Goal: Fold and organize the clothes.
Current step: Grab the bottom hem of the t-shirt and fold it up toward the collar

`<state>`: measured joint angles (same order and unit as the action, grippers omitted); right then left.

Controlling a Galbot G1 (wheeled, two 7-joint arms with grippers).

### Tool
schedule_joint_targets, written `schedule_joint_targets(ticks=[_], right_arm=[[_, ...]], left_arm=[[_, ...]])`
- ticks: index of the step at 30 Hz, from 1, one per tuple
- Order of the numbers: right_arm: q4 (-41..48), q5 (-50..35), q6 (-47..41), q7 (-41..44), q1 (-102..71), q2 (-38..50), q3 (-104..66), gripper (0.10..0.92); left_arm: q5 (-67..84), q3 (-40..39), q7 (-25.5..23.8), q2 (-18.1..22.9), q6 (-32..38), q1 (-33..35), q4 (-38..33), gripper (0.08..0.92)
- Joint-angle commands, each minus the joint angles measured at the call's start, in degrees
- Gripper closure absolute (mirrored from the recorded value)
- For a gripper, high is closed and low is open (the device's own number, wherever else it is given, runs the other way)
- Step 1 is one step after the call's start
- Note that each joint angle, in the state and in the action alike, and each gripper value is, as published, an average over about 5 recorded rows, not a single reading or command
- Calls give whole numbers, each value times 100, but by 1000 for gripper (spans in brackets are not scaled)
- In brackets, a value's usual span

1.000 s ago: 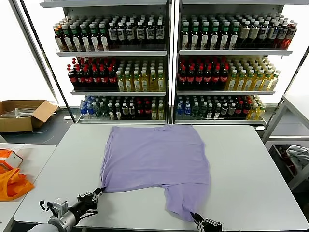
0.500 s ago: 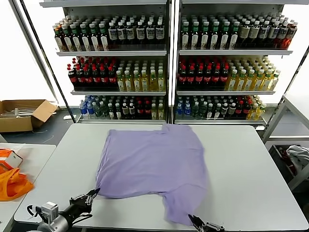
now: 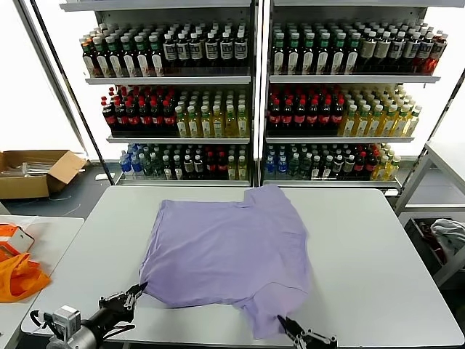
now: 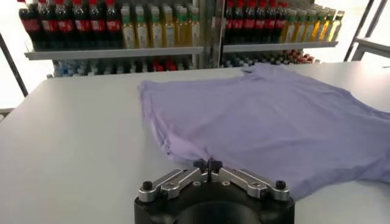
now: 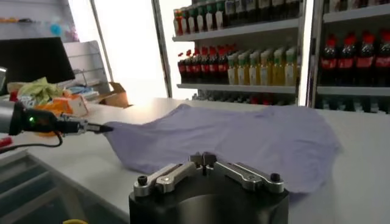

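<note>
My left gripper (image 3: 138, 289) is pinching its closed fingertips on the near left corner of the lavender T-shirt (image 3: 225, 254), lifted above the table near its front edge. My right gripper (image 3: 285, 324) is clamping shut on the shirt's near right corner, where a flap of cloth is hanging toward the edge. The shirt is lying spread across the middle of the white table, plain side up, slightly rumpled. Beyond it, shelves of bottled drinks (image 3: 240, 102) are standing; an orange bag (image 3: 18, 276) is sitting on the side table to my left.
</note>
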<state>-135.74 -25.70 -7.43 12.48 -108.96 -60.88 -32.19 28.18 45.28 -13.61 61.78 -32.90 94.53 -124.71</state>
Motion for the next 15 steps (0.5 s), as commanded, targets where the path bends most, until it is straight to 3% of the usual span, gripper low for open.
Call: schedule_joint_targets(ticks=[1,15], right_arm=[[856,-558,42,-153,1439,15,96,919],[2025,-989,-307,-554,3540,154,759,919]], left_arm=[[576,109,102,-235,-21,-914,803,914],[635,-317,-31,-517,-22,-1442,1425,914]])
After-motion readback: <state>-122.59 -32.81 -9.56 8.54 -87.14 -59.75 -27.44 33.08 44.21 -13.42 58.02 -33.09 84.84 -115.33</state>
